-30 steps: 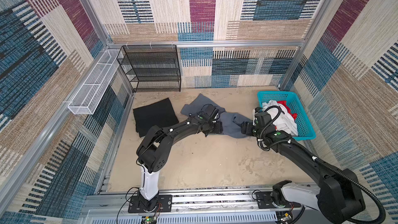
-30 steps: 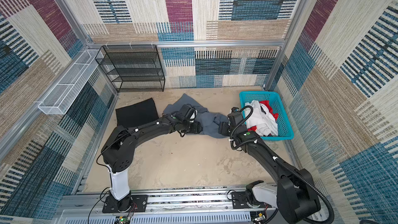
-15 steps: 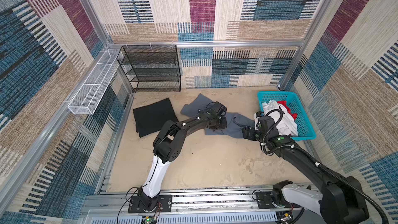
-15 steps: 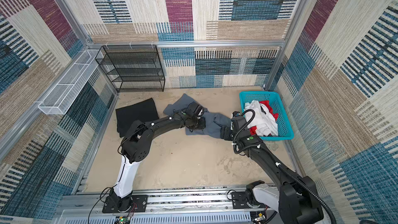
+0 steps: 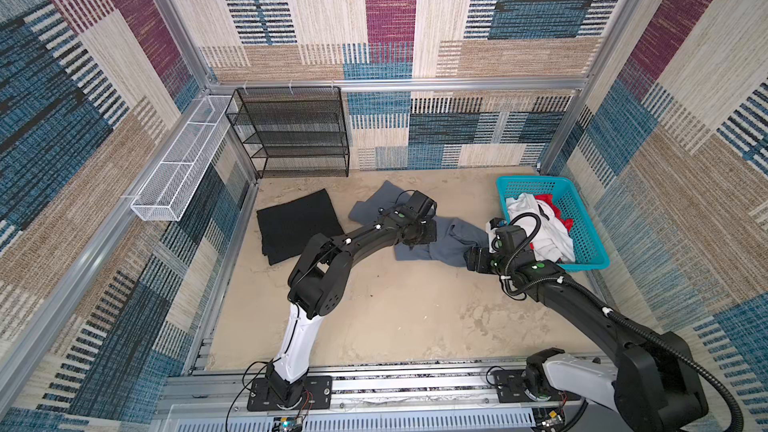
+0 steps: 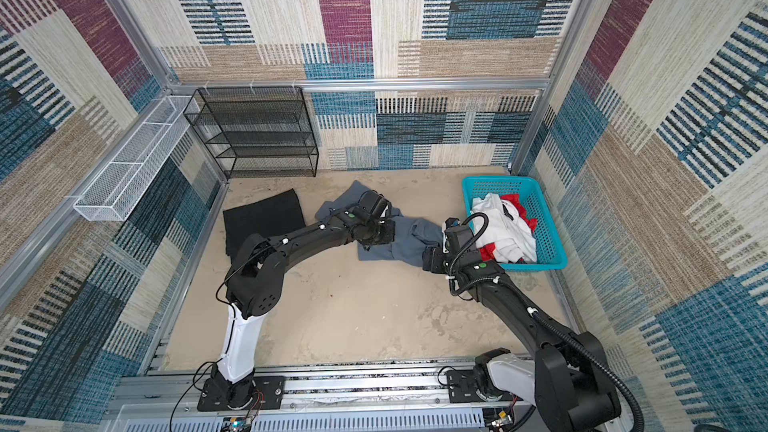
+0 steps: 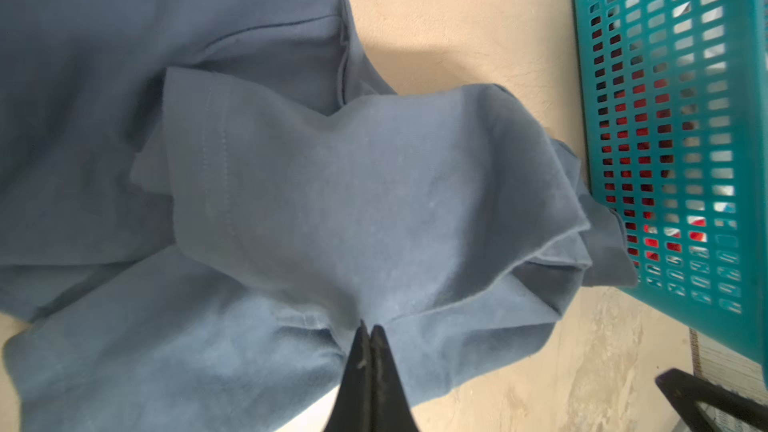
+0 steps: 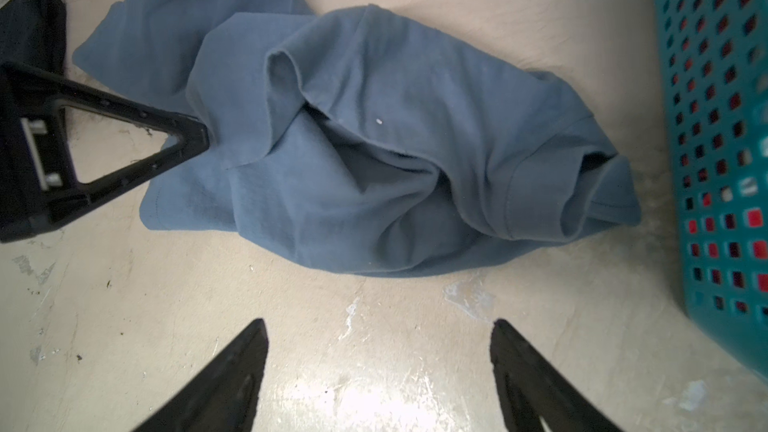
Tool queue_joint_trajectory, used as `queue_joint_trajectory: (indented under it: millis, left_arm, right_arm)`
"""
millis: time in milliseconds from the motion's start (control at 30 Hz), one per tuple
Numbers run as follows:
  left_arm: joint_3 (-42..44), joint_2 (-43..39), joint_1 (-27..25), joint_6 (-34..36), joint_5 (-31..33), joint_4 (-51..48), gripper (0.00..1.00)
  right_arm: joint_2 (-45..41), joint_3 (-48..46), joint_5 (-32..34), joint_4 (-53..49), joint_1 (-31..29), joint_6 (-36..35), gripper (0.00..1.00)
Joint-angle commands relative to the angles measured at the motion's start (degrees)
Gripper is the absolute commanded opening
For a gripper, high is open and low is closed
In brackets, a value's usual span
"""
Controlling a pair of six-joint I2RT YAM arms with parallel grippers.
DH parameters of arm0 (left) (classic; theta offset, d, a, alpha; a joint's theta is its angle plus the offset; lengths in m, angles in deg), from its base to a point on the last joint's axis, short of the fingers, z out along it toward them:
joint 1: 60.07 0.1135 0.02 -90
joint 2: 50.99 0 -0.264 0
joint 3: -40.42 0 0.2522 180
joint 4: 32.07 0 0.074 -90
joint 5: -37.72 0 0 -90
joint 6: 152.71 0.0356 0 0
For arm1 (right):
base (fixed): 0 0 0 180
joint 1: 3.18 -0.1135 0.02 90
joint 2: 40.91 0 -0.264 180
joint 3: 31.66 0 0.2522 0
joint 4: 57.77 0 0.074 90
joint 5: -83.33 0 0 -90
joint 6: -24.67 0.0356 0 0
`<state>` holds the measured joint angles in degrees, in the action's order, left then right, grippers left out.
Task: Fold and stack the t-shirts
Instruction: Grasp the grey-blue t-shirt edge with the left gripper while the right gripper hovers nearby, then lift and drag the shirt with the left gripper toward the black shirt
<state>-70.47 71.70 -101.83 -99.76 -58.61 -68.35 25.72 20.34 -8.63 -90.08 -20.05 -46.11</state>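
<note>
Blue-grey t-shirt (image 5: 451,238): it lies crumpled on the table (image 5: 415,313), between the black t-shirt (image 5: 297,222) and the basket (image 5: 590,261). One end is just beside the basket wall. It has many folds over each other, so I judge it must be spread flat before any folding.

Black t-shirt: it lies flat as a neat rectangle at the left side. I think it is already folded and is the base of the stack.

White t-shirt (image 5: 548,238) and red t-shirt (image 5: 548,203): they are heaped in the basket, not yet handled.

Left claw (image 7: 371,332): its two fingers are pressed together, and the blue-grey cloth puckers into the tips. So I judge that I pinch a thin fold of this shirt near its edge. In the right wrist view the same tip (image 8: 187,139) meets the border of the cloth.

Why I hold there: an edge gives me a corner to pull, so the heap can open.

Right claw (image 8: 378,322): the fingers stand wide apart and hold nothing. It hangs low over bare table, near the shirt's side but not touching it, with the basket just beside.

Why it is there: I judge it is ready to take the opposite end, so both arms can stretch the cloth.

Risk: my pinch is small and the cloth may slip out.
</note>
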Motion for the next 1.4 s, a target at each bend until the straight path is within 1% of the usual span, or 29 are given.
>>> queue_joint_trajectory:
  millis: [0, 33, 67, 233, 300, 500, 600, 667, 867, 1033, 1100, 1167, 1300, 1367]
  left_arm:
    - [0.0, 0.13, 0.01, 0.86, -0.63, -0.87, 0.22]
    - [0.16, 0.19, 0.02, 0.51, -0.62, -0.74, 0.29]
    - [0.31, 0.29, 0.01, 0.33, -0.41, -0.8, 0.32]
    - [0.13, 1.39, 0.01, 0.14, 0.5, -1.27, 0.33]
    - [-0.14, 1.93, 0.01, 0.01, 0.39, -1.11, 0.28]
    - [-0.61, 1.74, 0.03, -0.14, 0.76, -1.01, 0.08]
    - [-0.35, 0.65, 0.01, 0.2, 0.93, -1.03, 0.05]
    - [-0.34, 0.1, 0.02, 0.62, 1.2, -1.34, 0.0]
    - [0.17, -0.86, 0.01, 1.11, 0.46, -0.5, 0.0]
    - [-0.77, -4.0, 0.01, 1.6, -0.34, -0.14, 0.0]
    - [-4.79, -3.95, 0.01, 2.52, 0.17, -1.54, 0.0]
    - [-11.71, -1.34, 0.03, 3.77, -0.04, -4.56, 0.0]
    - [-31.81, 7.5, -0.38, 6.01, -4.97, -12.41, 0.0]
    - [-41.98, 10.19, -1.32, 7.98, -5.37, -16.37, 0.0]
  right_arm:
    - [-0.87, -0.03, 0.24, 1.39, -0.01, 0.31, 0.85]
    - [-1.05, -0.19, 0.29, 1.26, -0.01, 0.4, 0.85]
    - [-1.21, -0.37, 0.33, 1.16, -0.01, 0.46, 0.85]
    - [-1.63, -0.67, -0.15, 0.61, -0.01, 0.48, 0.85]
    - [-1.85, -0.64, 0.07, 0.44, -0.01, 0.35, 0.85]
    - [-2.08, -0.44, 0.29, 0.26, -0.01, 0.11, 0.85]
    - [-1.77, -0.59, -0.02, 0.57, -0.01, 0.11, 0.85]
    - [-1.35, -0.72, -0.15, 0.79, -0.02, 0.16, 0.85]
    - [-1.23, -0.85, -0.69, 1.07, -0.01, 0.38, 0.85]
    - [-3.1, 0.06, 2.02, -0.64, 0.83, 0.79, 0.86]
    - [-4.5, 0.43, 1.98, -0.8, 2.27, 1.13, 0.86]
    - [-5.54, 1.15, 1.96, -1.16, 3.39, 1.07, 0.86]
    - [-6.62, 2.3, 2.31, -2.58, 3.94, 0.73, 0.85]
    - [-7.66, 2.5, 2.54, -3.15, 4.03, 0.53, 0.86]
